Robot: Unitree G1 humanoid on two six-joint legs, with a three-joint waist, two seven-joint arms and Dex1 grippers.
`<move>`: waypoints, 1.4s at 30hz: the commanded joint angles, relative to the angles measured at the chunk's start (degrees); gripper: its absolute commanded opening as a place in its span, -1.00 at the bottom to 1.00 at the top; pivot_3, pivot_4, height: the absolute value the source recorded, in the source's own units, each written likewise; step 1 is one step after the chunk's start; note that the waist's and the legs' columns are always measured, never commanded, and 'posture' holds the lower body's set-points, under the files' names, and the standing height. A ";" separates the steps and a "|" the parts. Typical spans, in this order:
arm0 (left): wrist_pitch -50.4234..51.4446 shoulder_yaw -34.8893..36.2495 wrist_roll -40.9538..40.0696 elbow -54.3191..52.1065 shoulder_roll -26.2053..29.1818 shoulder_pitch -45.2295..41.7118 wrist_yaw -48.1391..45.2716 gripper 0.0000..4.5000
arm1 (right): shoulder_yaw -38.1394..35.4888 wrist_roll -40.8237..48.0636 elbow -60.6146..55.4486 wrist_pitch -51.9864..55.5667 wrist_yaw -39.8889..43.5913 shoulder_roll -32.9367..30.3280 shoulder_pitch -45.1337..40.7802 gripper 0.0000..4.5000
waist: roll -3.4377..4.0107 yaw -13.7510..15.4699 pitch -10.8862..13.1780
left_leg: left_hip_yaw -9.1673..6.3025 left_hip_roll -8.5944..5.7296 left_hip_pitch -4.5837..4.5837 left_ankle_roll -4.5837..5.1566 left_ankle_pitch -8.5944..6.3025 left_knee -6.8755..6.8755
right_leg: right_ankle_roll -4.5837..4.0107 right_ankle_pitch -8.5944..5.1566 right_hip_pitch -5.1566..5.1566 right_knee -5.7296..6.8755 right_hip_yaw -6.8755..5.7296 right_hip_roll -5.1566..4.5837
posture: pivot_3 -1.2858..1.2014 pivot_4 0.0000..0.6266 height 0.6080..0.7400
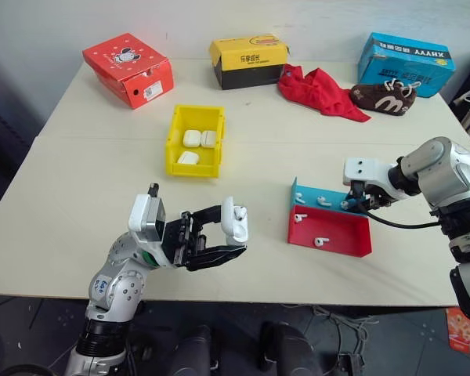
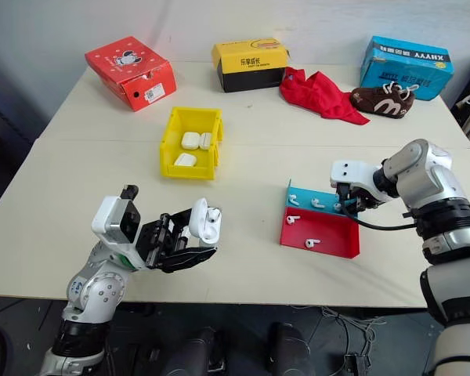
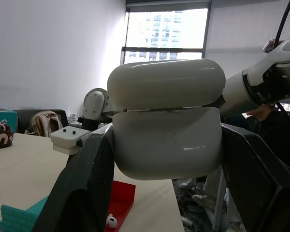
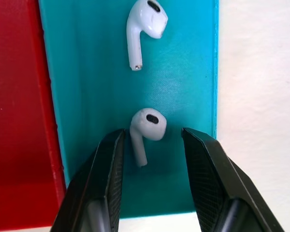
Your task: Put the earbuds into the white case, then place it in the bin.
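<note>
Earbuds [image 4: 146, 128]: five lie in the tray, tiny glossy white, stemmed; three on the teal part, two on the red part. A sixth seems to sit in the open case, hard to tell.
White case [image 1: 236, 222]: one held case, small, glossy, rounded, its hinged lid wide open; held above the near edge of the table.
Cases in bin: three more white cases, lids closed, lying together inside.
Bin [image 1: 172, 141]: one, bright yellow, open-top, raised walls, on the table's middle left, well apart from the tray.
Tray [image 1: 329, 243]: one, shallow, red floor with a teal section on its far side, right of centre.
Left gripper [image 1: 219, 235]: black fingers clamped on the white case's two sides, pointing toward the robot's right.
Right gripper [image 4: 150, 159]: tipped down over the teal section, fingers parted with one earbud between them; I cannot tell whether they touch it.
Boxes: three at the far edge, one red [image 1: 128, 69], one yellow-black [image 1: 248, 61], one blue [image 1: 406, 63].
Red cloth [image 1: 319, 92]: one, beside a brown shoe [image 1: 384, 97].
</note>
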 commanded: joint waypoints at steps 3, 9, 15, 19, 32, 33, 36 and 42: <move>-1.12 0.42 -0.22 -1.34 0.34 0.60 -0.64 0.24 | -0.75 -0.87 0.21 -0.61 0.16 0.50 -0.39 -0.18 | 0.00 0.00 0.00 | 0.00 0.00 0.01 -0.01 0.01 0.00 | 0.00 0.00 0.00 0.00 0.00 0.00 | 0.03 -0.52 1.00; -1.21 0.31 -0.20 -1.46 0.33 0.94 -0.75 0.24 | -0.08 -2.03 -0.18 -1.19 0.42 0.09 0.26 -0.18 | -0.01 -0.04 0.00 | 0.00 0.00 0.04 -0.03 0.02 0.00 | 0.00 0.00 0.02 0.01 0.02 0.00 | 0.03 -0.52 1.00; -1.28 0.27 -0.07 -1.39 0.32 1.05 -0.80 0.24 | -0.40 -2.16 0.01 -1.38 0.36 0.25 0.84 -0.18 | -0.01 -0.02 -0.01 | 0.00 0.00 0.05 -0.02 0.03 0.02 | 0.00 0.00 0.02 0.01 0.02 -0.02 | 0.03 -0.52 1.00; -1.29 0.28 -0.06 -1.48 0.31 1.14 -0.77 0.24 | -0.35 -2.02 -0.20 -1.20 0.75 0.19 1.30 -0.44 | -0.02 -0.02 -0.01 | 0.00 0.00 0.06 -0.03 0.04 0.02 | 0.00 0.00 0.03 0.02 0.02 -0.02 | 0.03 -0.52 1.00; -1.19 0.38 -0.20 -1.45 0.28 0.96 -0.78 0.24 | -2.09 -0.70 0.63 -1.61 -0.08 0.33 0.93 -0.78 | -0.03 -0.03 -0.02 | 0.00 0.00 0.10 -0.03 0.04 0.02 | 0.00 0.00 0.06 0.00 0.02 -0.04 | 0.03 -0.52 1.00; -1.17 0.40 -0.24 -1.44 0.24 0.90 -0.73 0.24 | -2.72 -0.20 0.44 -1.56 -0.08 0.10 0.60 -0.78 | -0.03 -0.02 -0.02 | 0.00 0.00 0.10 -0.03 0.04 0.02 | 0.00 0.00 0.06 0.00 0.02 -0.04 | 0.03 -0.52 1.00; -1.25 0.60 -0.56 -1.34 -0.07 0.55 -0.59 0.24 | -7.02 4.16 -1.25 -0.18 2.07 -1.30 -1.59 -0.78 | -0.02 -0.03 -0.01 | 0.00 -0.01 0.08 -0.03 0.04 0.02 | 0.00 0.00 0.04 0.00 0.02 -0.04 | 0.03 -0.52 1.00; -1.04 1.09 -1.38 -0.20 -1.35 -1.95 0.19 0.24 | -19.71 26.38 -11.09 5.03 11.33 -2.70 1.31 -0.78 | 0.01 0.11 0.01 | -0.05 0.00 0.02 -0.01 0.05 0.02 | 0.00 0.00 0.02 0.01 -0.02 -0.03 | 0.03 -0.52 1.00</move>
